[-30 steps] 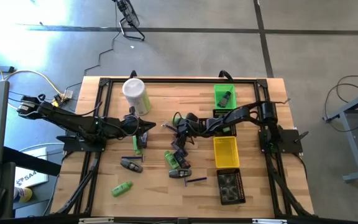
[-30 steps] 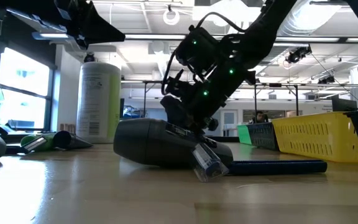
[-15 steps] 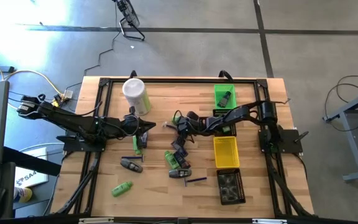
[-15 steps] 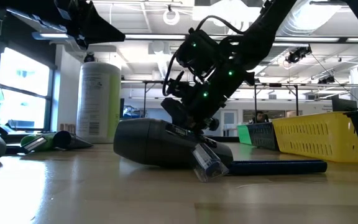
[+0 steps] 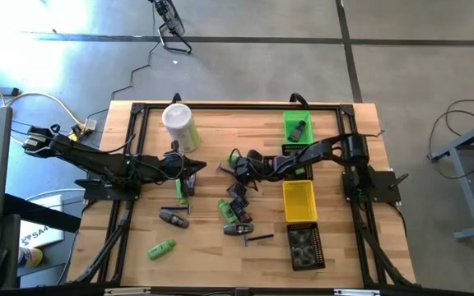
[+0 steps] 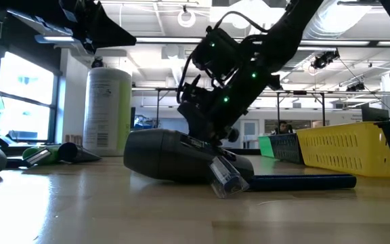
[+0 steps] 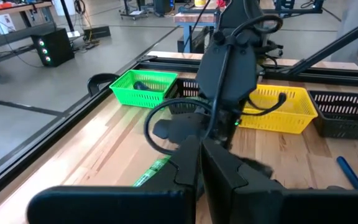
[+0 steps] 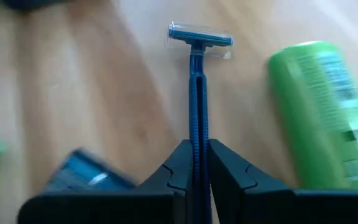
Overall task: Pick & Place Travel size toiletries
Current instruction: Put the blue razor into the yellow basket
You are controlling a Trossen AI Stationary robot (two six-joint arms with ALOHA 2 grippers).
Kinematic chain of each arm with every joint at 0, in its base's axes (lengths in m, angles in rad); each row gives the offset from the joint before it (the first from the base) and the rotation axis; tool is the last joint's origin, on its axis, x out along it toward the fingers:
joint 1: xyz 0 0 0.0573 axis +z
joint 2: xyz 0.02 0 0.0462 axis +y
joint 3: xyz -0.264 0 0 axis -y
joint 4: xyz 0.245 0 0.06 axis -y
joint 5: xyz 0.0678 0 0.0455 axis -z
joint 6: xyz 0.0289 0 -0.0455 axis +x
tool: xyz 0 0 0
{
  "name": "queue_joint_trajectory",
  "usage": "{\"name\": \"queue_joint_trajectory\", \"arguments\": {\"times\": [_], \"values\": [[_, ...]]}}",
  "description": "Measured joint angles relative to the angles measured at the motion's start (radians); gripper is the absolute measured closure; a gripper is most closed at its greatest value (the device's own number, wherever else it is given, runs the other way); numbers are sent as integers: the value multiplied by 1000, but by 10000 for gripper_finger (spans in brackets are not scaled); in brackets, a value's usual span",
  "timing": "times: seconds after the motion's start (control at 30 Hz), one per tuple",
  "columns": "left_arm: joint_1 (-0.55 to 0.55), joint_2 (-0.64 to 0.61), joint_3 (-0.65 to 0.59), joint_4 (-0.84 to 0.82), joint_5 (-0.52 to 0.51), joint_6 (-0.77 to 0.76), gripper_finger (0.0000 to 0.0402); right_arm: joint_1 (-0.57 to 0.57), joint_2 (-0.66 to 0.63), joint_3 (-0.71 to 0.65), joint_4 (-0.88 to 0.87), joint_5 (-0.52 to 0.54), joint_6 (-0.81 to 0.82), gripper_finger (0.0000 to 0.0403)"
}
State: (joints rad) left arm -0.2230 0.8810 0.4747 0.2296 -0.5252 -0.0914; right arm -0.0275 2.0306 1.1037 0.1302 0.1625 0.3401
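Your right end effector (image 8: pixel 199 168) has just narrowed from half open and now pinches the blue razor (image 8: pixel 197 93) near the counter's (image 5: pixel 212 242) middle. You have a grasp; lifting looks next. Left end effector (image 7: pixel 199 163) waits shut.

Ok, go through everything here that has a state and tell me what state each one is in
right gripper: shut on the blue razor's handle
blue razor: clamped, clear cap on its head
left gripper: shut, empty, above the table
canister: upright, white lid on
green bin: holds one dark item
yellow bin: looks empty
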Motion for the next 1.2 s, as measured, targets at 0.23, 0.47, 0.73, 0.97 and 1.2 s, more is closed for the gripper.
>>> {"name": "queue_joint_trajectory", "arguments": {"times": [0.23, 0.47, 0.73, 0.97, 1.2], "values": [[0, 0, 0, 0, 0, 0, 390, 0, -84, 0, -29, -46, -6, 373], [0, 0, 0, 0, 0, 0, 390, 1, -182, 2, -95, -41, -49, 373], [0, 0, 0, 0, 0, 0, 390, 0, -315, 2, -250, -26, -58, 374], [0, 0, 0, 0, 0, 0, 390, 8, -450, 1, -460, 19, -68, 374], [0, 0, 0, -2, 0, 1, 390, 51, -587, 2, -617, 148, -31, 374]]}}
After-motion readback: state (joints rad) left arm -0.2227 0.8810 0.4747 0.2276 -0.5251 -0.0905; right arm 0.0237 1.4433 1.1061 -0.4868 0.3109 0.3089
